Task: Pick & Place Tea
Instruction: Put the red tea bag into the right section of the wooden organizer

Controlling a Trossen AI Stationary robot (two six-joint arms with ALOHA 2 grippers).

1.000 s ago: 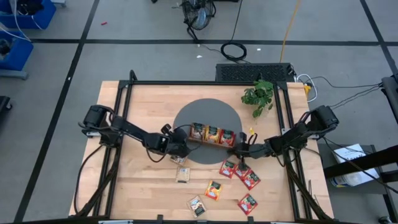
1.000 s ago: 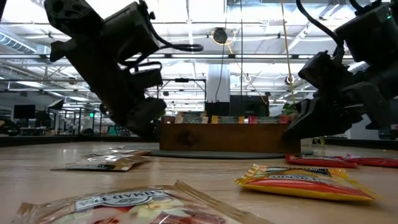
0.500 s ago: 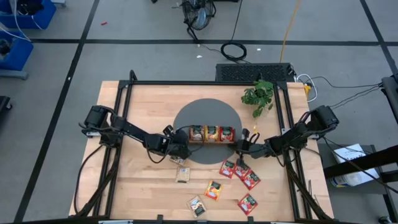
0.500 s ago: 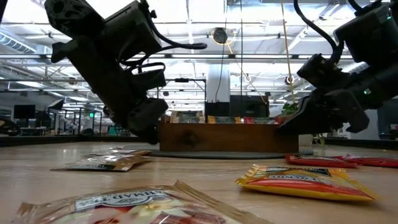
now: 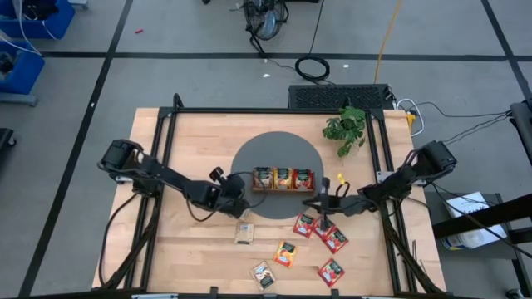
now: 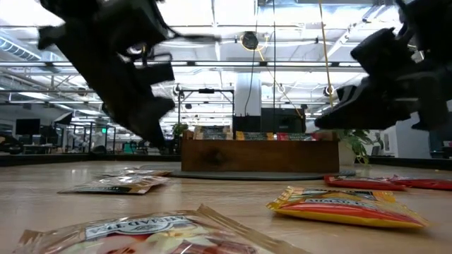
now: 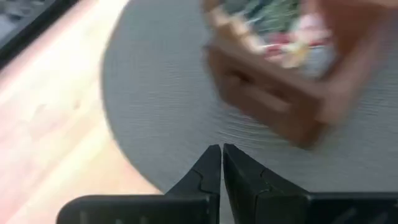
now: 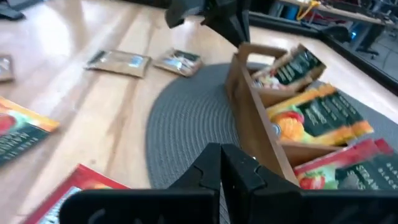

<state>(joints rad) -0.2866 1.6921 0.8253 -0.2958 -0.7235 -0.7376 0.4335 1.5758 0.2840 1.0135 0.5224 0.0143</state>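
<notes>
We've got tea packets in two camps right now. Some stand filed in the wooden tray point(image 5: 283, 178) on the round grey mat point(image 5: 249, 158) mid-table, with pale ones in its left slot, orange in the middle and red on the right. The rest lie flat on the near half of the table: two pale packets point(image 5: 243, 232) just off the mat's near-left edge, an orange packet point(image 5: 286, 253) nearer us, another pale one point(image 5: 263, 275) at the near edge, and a cluster of red packets point(image 5: 324, 232) to the right, with one more red packet point(image 5: 332, 271) near the front.

These look like thin foil-paper sachets, so we'd judge them very light, a bit crinkly and floppy, and slick against the wood. Lying flat, they offer no side to pinch. We'd come down on an edge or a corner that curls up, like the raised corner the low view shows on the nearest packet, and pinch gently.

The left gripper point(image 5: 235, 203) hangs at the mat's near-left edge beside the tray's left end, fingers nearly together and nothing between them. The right gripper point(image 5: 320, 201) sits by the tray's right end, just above the red cluster, pinched fully together and empty. The leafy plant point(image 5: 347, 129) stands well clear at the far right.
</notes>
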